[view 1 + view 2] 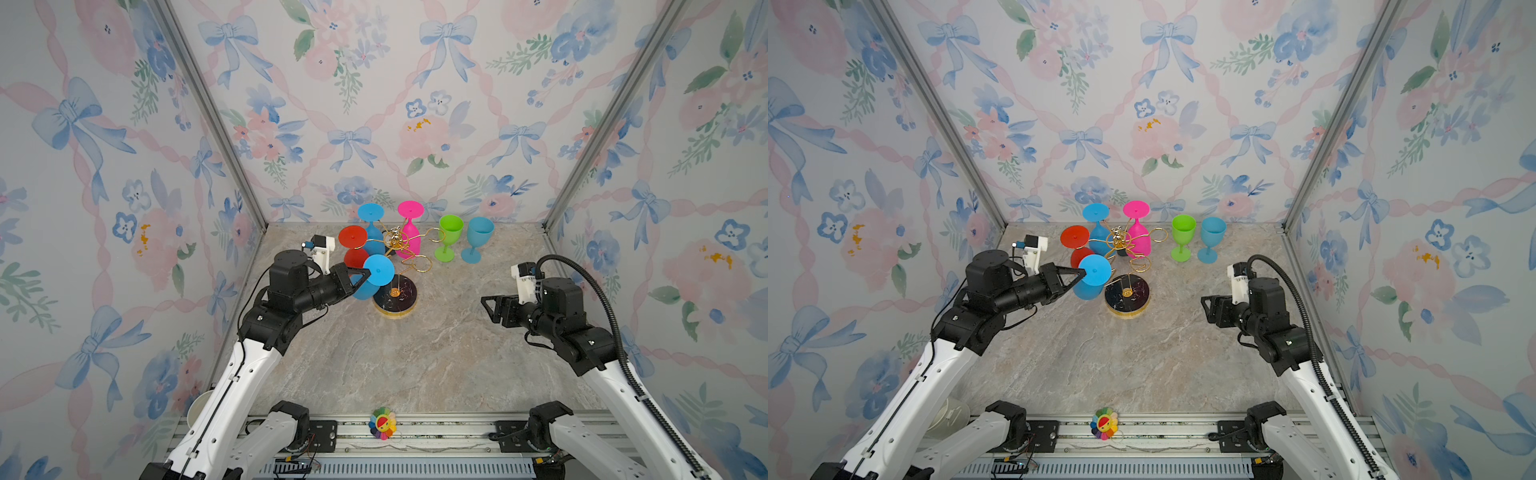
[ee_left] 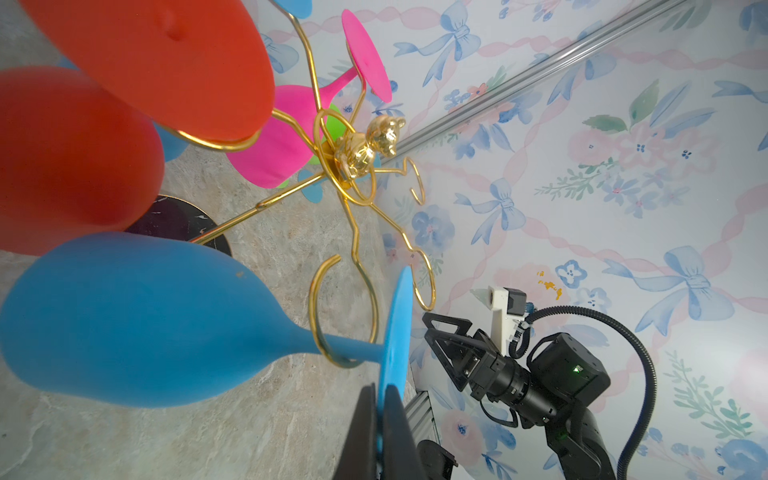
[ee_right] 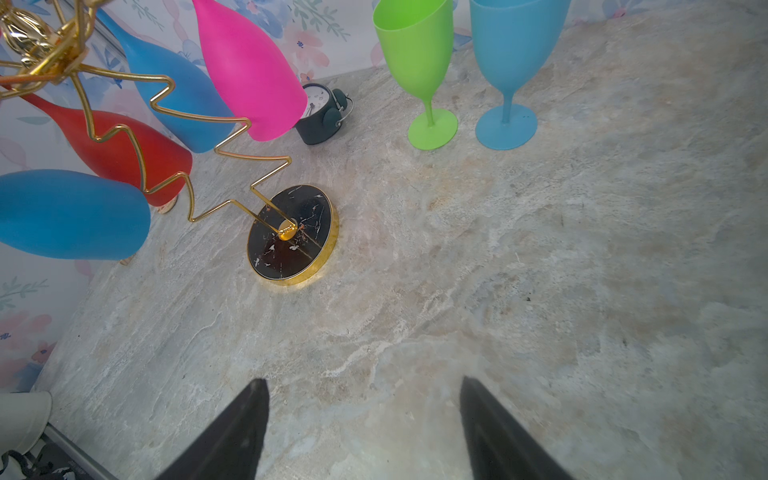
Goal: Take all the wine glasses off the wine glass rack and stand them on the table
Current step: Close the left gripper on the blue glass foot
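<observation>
The left jaws are pressed together on the rim of the flat round foot of the blue plastic wine glass [image 2: 137,320], one jaw on each face of the disc. This edge grip appears deliberate: the foot stands clear of the wire, so it serves as a handle for drawing the stem sideways.

The glass hangs bowl-down and tilted from the gold wire wine glass rack [image 1: 405,291]. Its thin stem sits inside an open gold loop [image 2: 312,299] on the rack arm nearest the left arm, and the foot lies beyond the loop. The glass is therefore not yet off the rack. The stem should leave through the loop's gap.

A red plastic glass [image 1: 352,237], a second blue glass [image 1: 370,212] and a pink glass [image 1: 410,209] hang from other arms of the rack. A green goblet [image 1: 451,228] and a pale blue goblet [image 1: 480,235] stand upright on the marble-look bench [image 1: 415,365], right of the rack.

The right jaws stand spread and empty, right of the rack and well apart from it.
</observation>
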Action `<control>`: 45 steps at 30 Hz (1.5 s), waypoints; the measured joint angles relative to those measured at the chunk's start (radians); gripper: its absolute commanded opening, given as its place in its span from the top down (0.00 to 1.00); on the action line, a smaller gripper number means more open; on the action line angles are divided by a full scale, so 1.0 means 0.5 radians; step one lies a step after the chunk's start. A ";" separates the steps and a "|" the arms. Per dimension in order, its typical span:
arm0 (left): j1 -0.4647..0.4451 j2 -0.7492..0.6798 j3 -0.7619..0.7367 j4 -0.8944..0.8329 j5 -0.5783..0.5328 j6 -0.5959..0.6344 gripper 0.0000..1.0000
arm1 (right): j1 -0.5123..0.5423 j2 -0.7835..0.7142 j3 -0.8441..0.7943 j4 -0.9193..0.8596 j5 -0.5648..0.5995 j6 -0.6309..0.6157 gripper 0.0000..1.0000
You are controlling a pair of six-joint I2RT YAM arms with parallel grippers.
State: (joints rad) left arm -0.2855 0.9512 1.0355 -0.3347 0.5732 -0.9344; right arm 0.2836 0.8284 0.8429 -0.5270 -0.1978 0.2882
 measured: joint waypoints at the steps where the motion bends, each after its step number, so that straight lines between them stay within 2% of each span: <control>1: 0.000 -0.011 -0.005 0.007 -0.007 -0.022 1.00 | 0.000 0.000 0.000 0.000 -0.001 0.000 0.25; 14: 0.000 -0.101 -0.026 0.031 -0.127 -0.304 1.00 | 0.000 -0.013 -0.001 0.001 0.000 0.011 0.25; 32: 0.001 -0.039 -0.029 0.030 -0.256 -0.569 1.00 | 0.000 -0.013 -0.005 0.002 0.007 0.022 0.25; 45: -0.070 0.079 -0.023 0.060 -0.264 -0.686 1.00 | 0.000 -0.011 -0.022 0.015 0.006 0.024 0.25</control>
State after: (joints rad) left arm -0.3206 0.9909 1.0241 -0.3050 0.4412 -1.2774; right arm 0.2836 0.8230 0.8318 -0.5194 -0.1947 0.3000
